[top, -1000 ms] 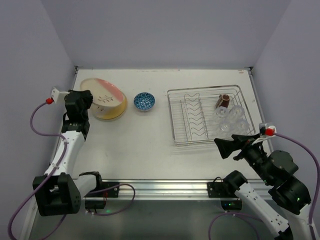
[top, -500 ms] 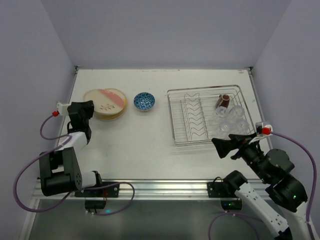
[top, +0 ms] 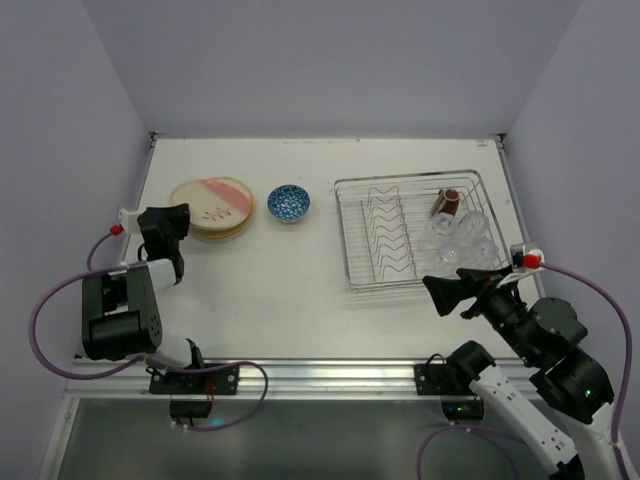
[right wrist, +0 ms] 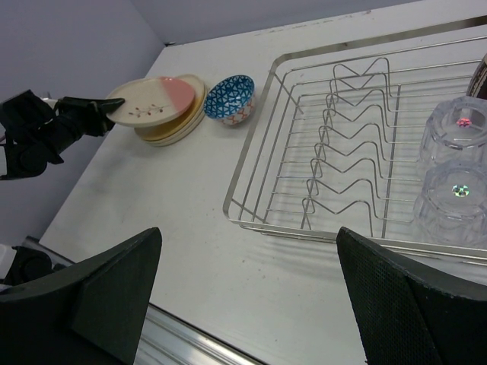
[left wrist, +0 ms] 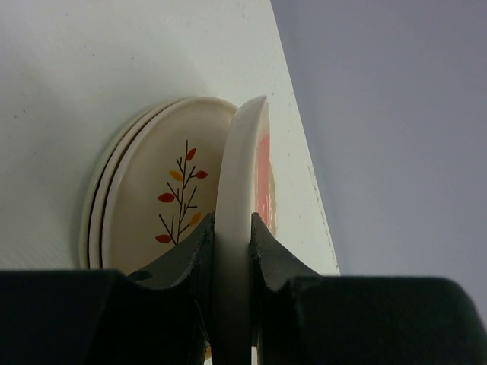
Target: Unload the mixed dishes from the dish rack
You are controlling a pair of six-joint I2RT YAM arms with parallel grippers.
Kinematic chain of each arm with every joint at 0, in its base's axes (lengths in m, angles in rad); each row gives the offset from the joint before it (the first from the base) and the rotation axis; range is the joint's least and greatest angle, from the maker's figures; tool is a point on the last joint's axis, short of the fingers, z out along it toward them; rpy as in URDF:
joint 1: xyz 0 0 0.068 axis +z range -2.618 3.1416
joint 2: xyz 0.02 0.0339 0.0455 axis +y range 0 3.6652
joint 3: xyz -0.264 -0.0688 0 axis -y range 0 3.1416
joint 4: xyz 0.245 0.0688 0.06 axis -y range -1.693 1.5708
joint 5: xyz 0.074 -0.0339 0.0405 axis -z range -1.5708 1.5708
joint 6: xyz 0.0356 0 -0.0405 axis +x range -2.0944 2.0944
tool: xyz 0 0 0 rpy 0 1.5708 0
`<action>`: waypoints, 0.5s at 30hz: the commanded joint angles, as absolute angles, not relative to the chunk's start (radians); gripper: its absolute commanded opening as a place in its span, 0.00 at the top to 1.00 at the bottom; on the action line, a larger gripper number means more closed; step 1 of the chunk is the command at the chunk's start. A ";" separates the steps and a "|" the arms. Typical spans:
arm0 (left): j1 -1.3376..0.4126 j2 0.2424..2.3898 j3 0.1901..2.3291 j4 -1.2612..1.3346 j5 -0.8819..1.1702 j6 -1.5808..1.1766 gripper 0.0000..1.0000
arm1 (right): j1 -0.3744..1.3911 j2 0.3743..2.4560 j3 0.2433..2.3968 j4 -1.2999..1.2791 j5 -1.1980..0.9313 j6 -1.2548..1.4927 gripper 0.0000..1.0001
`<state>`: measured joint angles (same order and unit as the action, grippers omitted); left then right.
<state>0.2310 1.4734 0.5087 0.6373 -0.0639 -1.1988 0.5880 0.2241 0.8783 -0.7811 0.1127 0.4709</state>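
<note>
A: State of the right gripper (top: 441,293)?
B: Lower right of the top view. Jaws spread wide with nothing between them. It sits over the white table (top: 280,285), just short of the near rim of the rectangular silver wire dish rack (top: 405,179).

A: And the left gripper (left wrist: 232,243)?
B: Left side of the top view, low over the table. Fingers (left wrist: 196,255) are clamped on the near rim of the round cream plate with a pink section (left wrist: 245,163).

A: Where is that plate?
B: Over the stack of round cream plates with sprig marks (left wrist: 148,194), upper left of the table. In the wrist view it sits edge-on and tilted up from the stack. I can't tell whether its far edge touches.

A: What's in the rack?
B: The zigzag dividers (right wrist: 346,144) on the left side hold no plates. The four clear glass tumblers (top: 461,240) are clustered upside down in the right half. The small dark brown mug (top: 447,203) lies tipped in the far right corner, just beyond the tumblers.

A: The bowl?
B: The small blue-patterned bowl (top: 288,203) is upright on the table, between the plate stack and the rack and apart from both.
</note>
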 commanded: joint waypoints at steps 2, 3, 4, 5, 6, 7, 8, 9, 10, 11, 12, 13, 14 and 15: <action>0.239 1.480 0.545 0.830 -0.049 -1.238 0.98 | 0.586 0.215 0.894 -0.767 0.121 0.479 0.01; 0.239 1.485 0.545 0.831 -0.049 -1.233 0.96 | 0.586 0.215 0.893 -0.767 0.123 0.479 0.01; 0.239 1.491 0.545 0.830 -0.051 -1.218 0.90 | 0.586 0.215 0.891 -0.765 0.124 0.479 0.01; 0.239 1.503 0.546 0.824 -0.054 -1.209 0.84 | 0.586 0.215 0.888 -0.765 0.127 0.480 0.01; 0.239 1.506 0.551 0.812 -0.066 -1.195 0.79 | 0.586 0.215 0.887 -0.764 0.126 0.483 0.01; 0.238 1.509 0.551 0.787 -0.074 -1.187 0.74 | 0.586 0.213 0.887 -0.759 0.126 0.485 0.01; 0.238 1.514 0.554 0.778 -0.077 -1.180 0.71 | 0.586 0.213 0.885 -0.758 0.126 0.486 0.01; 0.238 1.516 0.560 0.761 -0.081 -1.163 0.66 | 0.586 0.212 0.884 -0.753 0.124 0.488 0.01; 0.238 1.517 0.571 0.708 -0.090 -1.151 0.56 | 0.586 0.210 0.881 -0.752 0.124 0.489 0.01; 0.236 1.519 0.592 0.681 -0.097 -1.138 0.50 | 0.586 0.210 0.876 -0.750 0.124 0.491 0.01; 0.235 1.519 0.603 0.631 -0.107 -1.123 0.46 | 0.586 0.209 0.876 -0.746 0.123 0.491 0.01; 0.233 1.519 0.613 0.611 -0.106 -1.114 0.45 | 0.586 0.212 0.874 -0.744 0.121 0.491 0.01; 0.233 1.520 0.636 0.594 -0.106 -1.103 0.44 | 0.586 0.213 0.874 -0.742 0.118 0.492 0.01; 0.230 1.522 0.650 0.548 -0.101 -1.082 0.46 | 0.586 0.215 0.874 -0.739 0.115 0.492 0.01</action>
<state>0.2306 1.5261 0.5636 0.5819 -0.0746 -1.1526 0.5880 0.2161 0.8780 -0.7784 0.1131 0.4805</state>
